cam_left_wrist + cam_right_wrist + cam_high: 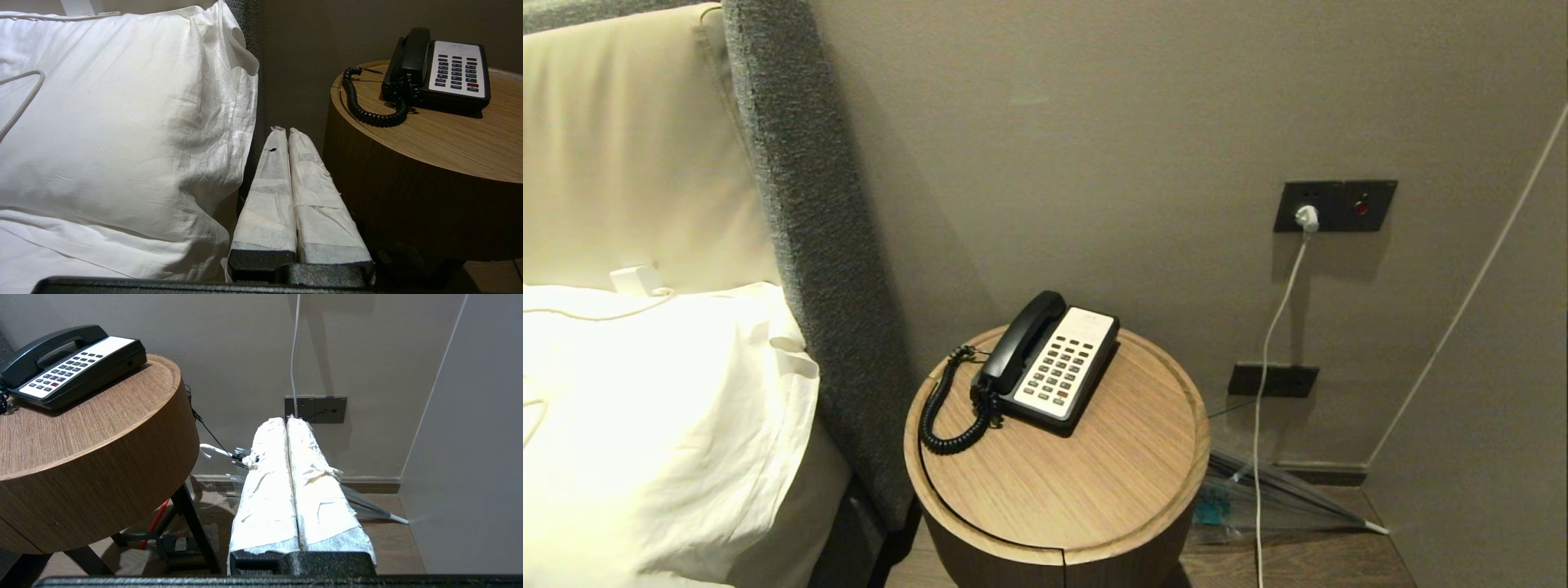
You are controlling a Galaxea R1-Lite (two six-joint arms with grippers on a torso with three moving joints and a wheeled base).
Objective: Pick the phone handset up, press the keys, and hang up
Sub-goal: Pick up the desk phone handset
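Phone handset (1019,343) cradled on round wooden table (1094,490), pillow (114,134) beside left claw (288,131), both claws pressed together, right claw (287,420) near wall socket (315,409)

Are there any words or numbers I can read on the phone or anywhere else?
None can be read.
Phone base: its keys and the white faceplate carry marks too small to make out.
Wall socket plate: no readable label.
Phone handset: plain black, no writing visible.
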